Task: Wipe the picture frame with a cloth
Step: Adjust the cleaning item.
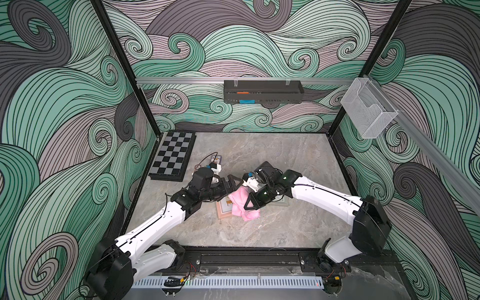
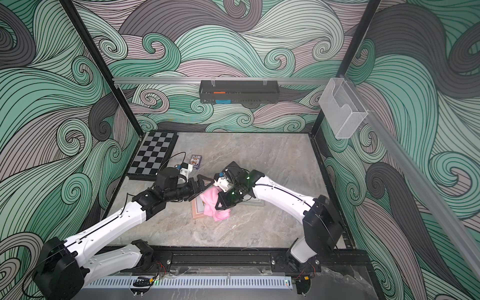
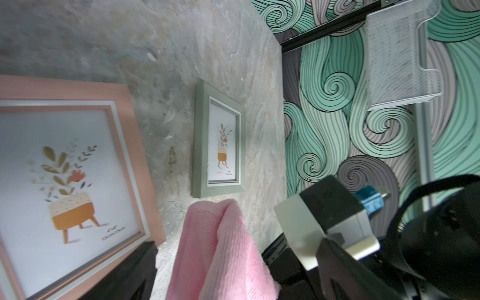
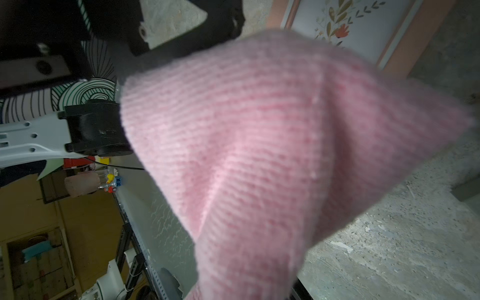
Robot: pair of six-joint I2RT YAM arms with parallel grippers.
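Swirled green-and-grey walls close in a grey marbled table (image 1: pixel 272 155), and you have both arms meeting over its middle. Your right gripper (image 1: pixel 246 205) angles downward and is clamped on the cloth (image 1: pixel 242 201). In its wrist view the pink fabric fills nearly everything and hides the fingertips.

The cloth hangs bunched from that grip. In both top views its lower end lies across the right part of the pink picture frame (image 1: pixel 222 211) and spills onto the table just beside it. That frame lies flat and face up, with a potted-plant print under the glass.

Your left gripper (image 1: pixel 233 186) reaches in from the left, close against the cloth's upper fold, with its jaws spread wide. In its wrist view a fold of cloth stands up between the dark fingers (image 3: pixel 142 270), and nothing pinches it. You cannot tell whether either finger touches the fabric.

A green picture frame (image 3: pixel 200 140) with the same print lies flat further right, apart from the pink one. In the top views your right arm covers most of it.

At the back left corner you have a chessboard (image 1: pixel 172 155), with a card pack (image 1: pixel 216 158) near it. A black tray (image 1: pixel 263 91) hangs on the rear rail and a clear holder (image 1: pixel 368 114) on the right rail.
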